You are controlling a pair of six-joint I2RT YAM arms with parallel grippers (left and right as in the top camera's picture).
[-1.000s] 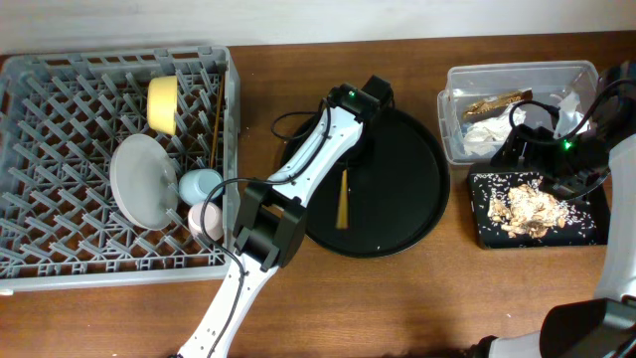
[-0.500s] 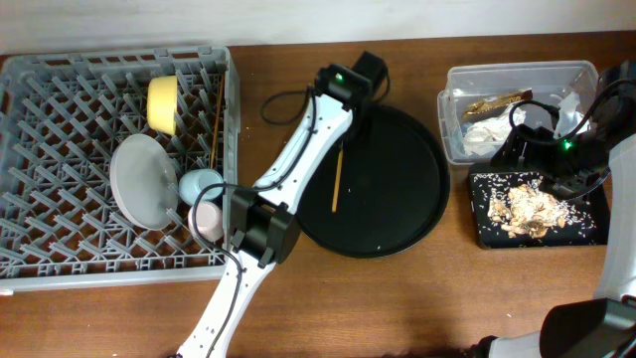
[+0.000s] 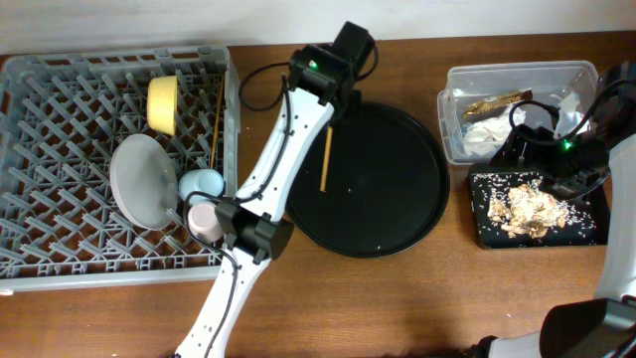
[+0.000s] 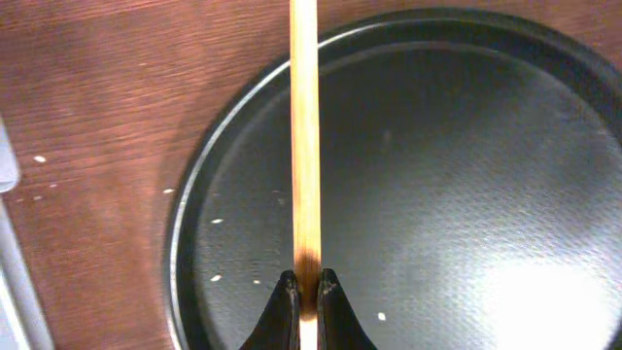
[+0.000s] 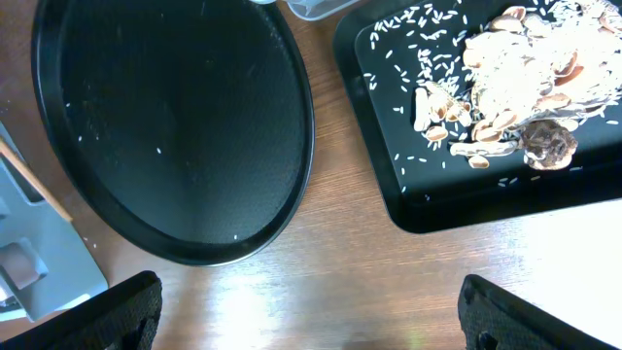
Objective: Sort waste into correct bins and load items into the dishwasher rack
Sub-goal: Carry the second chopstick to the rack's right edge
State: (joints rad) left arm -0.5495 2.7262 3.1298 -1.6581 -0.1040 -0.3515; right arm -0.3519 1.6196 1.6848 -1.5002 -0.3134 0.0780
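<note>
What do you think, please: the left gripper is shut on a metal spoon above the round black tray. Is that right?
Not quite. The left gripper is shut on a wooden chopstick, not a metal spoon; the left wrist view shows the slim wooden stick pinched between its fingers. The rest holds: it is above the round black tray.
</note>
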